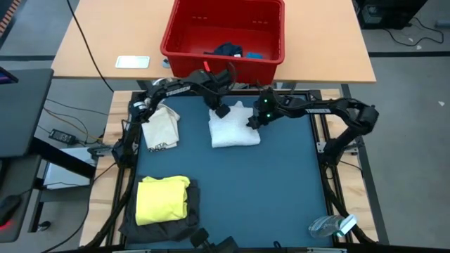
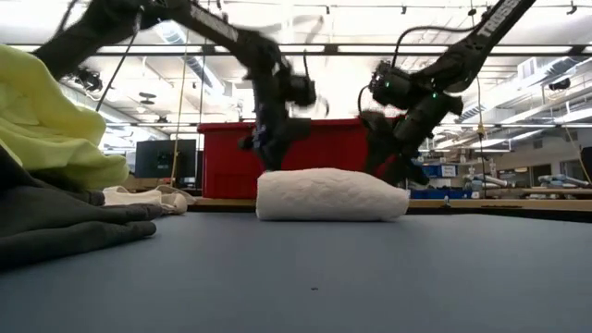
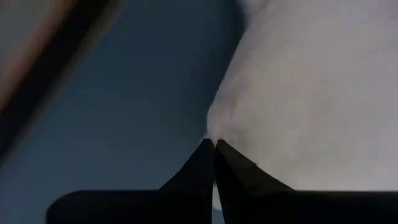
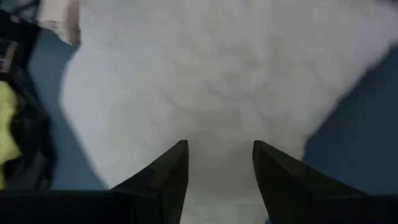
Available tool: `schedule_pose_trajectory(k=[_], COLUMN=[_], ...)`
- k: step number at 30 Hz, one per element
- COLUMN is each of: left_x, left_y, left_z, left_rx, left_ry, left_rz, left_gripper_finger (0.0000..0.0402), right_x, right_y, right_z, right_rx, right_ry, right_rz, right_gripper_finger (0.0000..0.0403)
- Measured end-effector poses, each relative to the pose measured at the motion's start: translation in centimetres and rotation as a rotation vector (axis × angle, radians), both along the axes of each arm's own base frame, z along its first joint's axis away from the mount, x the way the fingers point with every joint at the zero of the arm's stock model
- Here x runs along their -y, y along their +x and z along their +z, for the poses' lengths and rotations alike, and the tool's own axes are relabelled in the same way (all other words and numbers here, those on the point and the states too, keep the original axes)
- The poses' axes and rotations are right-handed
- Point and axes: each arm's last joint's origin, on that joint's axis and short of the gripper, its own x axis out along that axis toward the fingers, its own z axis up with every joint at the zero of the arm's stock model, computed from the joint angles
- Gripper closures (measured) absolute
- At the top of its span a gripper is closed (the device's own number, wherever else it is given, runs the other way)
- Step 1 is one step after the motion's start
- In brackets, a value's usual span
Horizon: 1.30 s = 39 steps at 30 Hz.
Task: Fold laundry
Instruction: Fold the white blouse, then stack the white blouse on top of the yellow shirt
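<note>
High view shows the white cloth (image 1: 234, 131) folded into a thick block on the dark blue table (image 1: 281, 190), in the far middle part, just in front of the red plastic basket (image 1: 181, 35). The left gripper (image 1: 220, 109) is at the far left corner of this cloth; in the left wrist view its two fingers (image 3: 205, 171) are pressed together with their tips against the white fabric, but I cannot tell if any cloth is caught between them. The right gripper (image 1: 253, 121) is over the right side of the cloth, and in the right wrist view its fingers (image 4: 171, 171) stand apart above the white surface, holding nothing.

Near the left edge of the table lies a cream cloth bag (image 1: 160, 128). At the near left corner the yellow T-shirt (image 1: 162, 199) lies folded on top of the dark grey garment (image 1: 158, 225). Inside the basket a dark navy garment (image 1: 226, 50) and a small blue piece (image 1: 254, 54) lie together.
</note>
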Motion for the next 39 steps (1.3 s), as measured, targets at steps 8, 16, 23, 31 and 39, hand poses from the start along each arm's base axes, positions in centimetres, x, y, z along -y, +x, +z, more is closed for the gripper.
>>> schedule_pose_trajectory(k=[8, 16, 23, 31, 39], left_x=[-0.2, 1.2, 5.5, 8.8, 9.1], left_y=[-2.7, -4.7, -6.4, -8.2, -8.8], left_z=[7.5, 5.9, 0.9, -2.7, -7.0], left_rx=[0.204, 0.272, 0.486, 0.428, 0.622], left_ry=[0.151, 0.047, -0.202, -0.242, -0.269], left_rz=[0.049, 0.113, 0.215, 0.389, 0.597], left_gripper_finger=[0.0344, 0.0199, 0.0108, 0.0099, 0.0099], right_x=[0.2, 0.0, -0.3, 0.7, 1.5], right_y=[-1.8, -2.8, -3.1, -2.8, -1.3], right_z=[3.3, 1.9, 1.9, 1.7, -1.1], right_rx=[0.042, -0.078, -0.095, -0.041, -0.054], right_ry=[-0.099, 0.026, 0.059, 0.033, 0.127], right_rz=[-0.048, -0.041, -0.027, -0.037, -0.134], right_gripper_finger=[0.0218, 0.0206, 0.0143, 0.0042, 0.0011])
